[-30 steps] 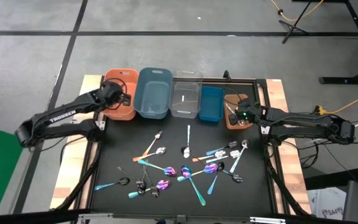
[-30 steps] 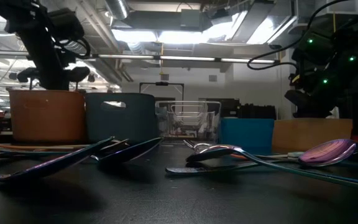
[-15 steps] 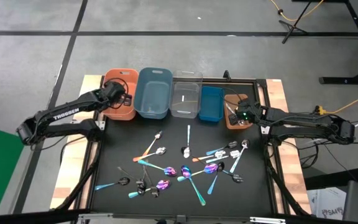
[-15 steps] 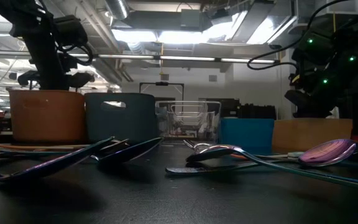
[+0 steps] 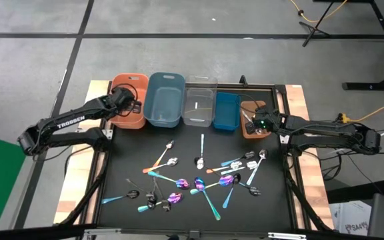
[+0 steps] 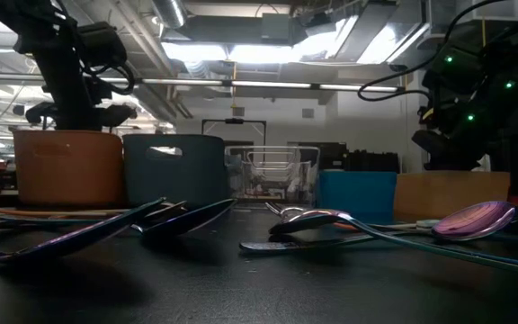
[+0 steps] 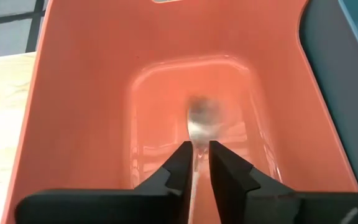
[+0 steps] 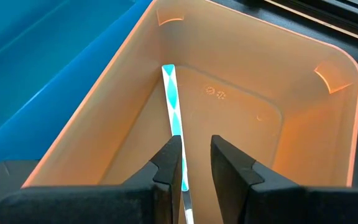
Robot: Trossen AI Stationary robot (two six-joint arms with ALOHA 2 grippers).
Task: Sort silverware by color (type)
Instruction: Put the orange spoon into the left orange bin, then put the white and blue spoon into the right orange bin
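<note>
Jaws over two bins, one utensil each

Orange bin [image 7: 92, 93] around the left jaws, silver spoon [image 7: 201, 121] between them. Brown bin [image 8: 272, 124] around the right jaws, teal-white handle [image 8: 174, 109] between.

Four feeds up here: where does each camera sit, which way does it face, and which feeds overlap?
High: overhead, straight down on the table; both arms show.
Low: table height, level across the silverware toward the bins.
Left wrist: over the orange bin, left gripper open around a blurred spoon.
Right wrist: over the brown bin, right gripper around a teal handle.
High and low share all bins.
</note>
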